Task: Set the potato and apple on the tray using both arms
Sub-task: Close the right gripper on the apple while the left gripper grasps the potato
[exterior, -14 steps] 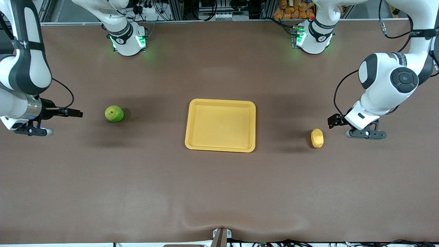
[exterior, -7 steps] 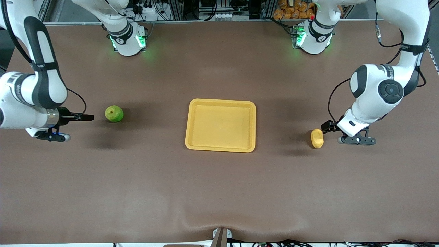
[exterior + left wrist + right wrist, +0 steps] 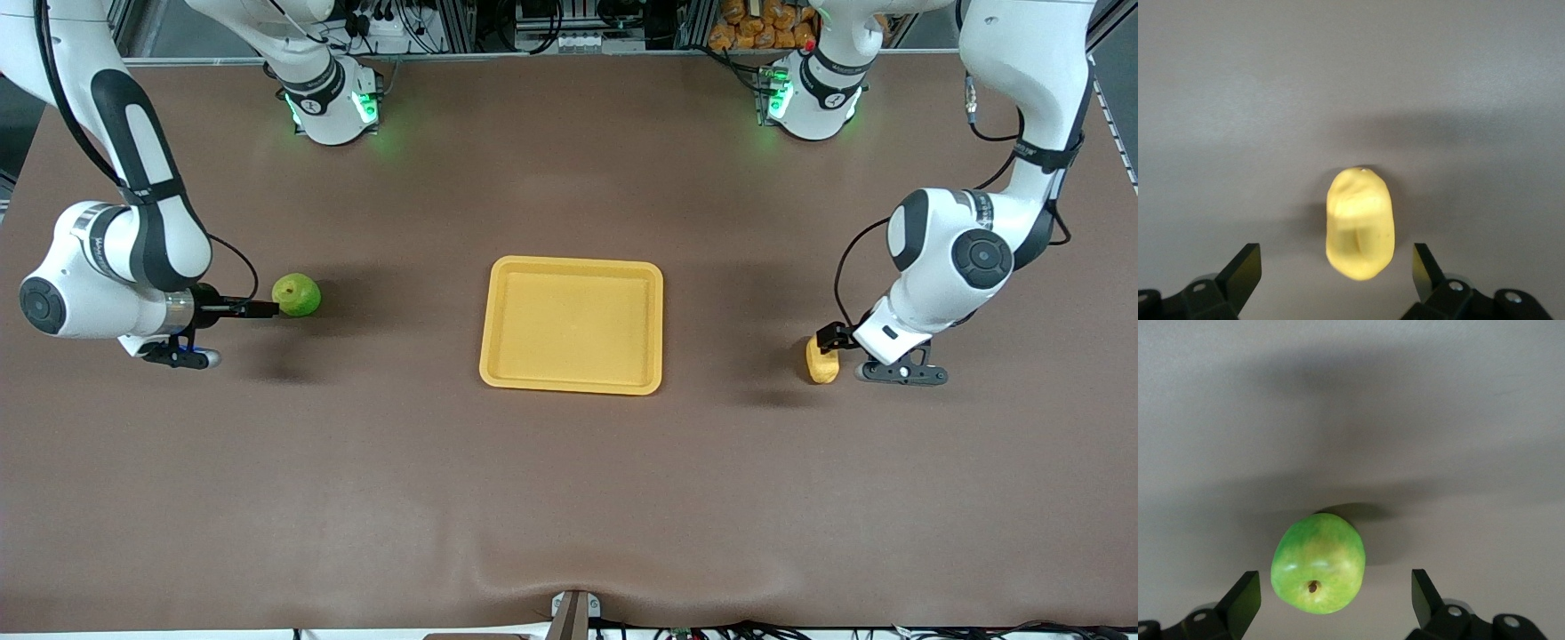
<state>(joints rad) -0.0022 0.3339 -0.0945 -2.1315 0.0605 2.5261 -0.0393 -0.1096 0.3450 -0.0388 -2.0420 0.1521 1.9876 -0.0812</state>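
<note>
Green and round, the bright apple sits on the brown table mat toward the right arm's end, well apart from the shallow yellow-orange plastic tray in the middle. The right arm's black two-finger gripper is right at the apple, jaws spread wide with the fruit between them in the right wrist view, nothing held. At the left arm's end lies the small oval pale yellow potato, and the left arm's black two-finger gripper stands over it, open just as wide and empty (the potato looks nicely centred there). I'd judge both should come down lower before closing. The apple sits a little off-centre, so the right gripper wants a nudge sideways, then a gentle squeeze across the widest part.
</note>
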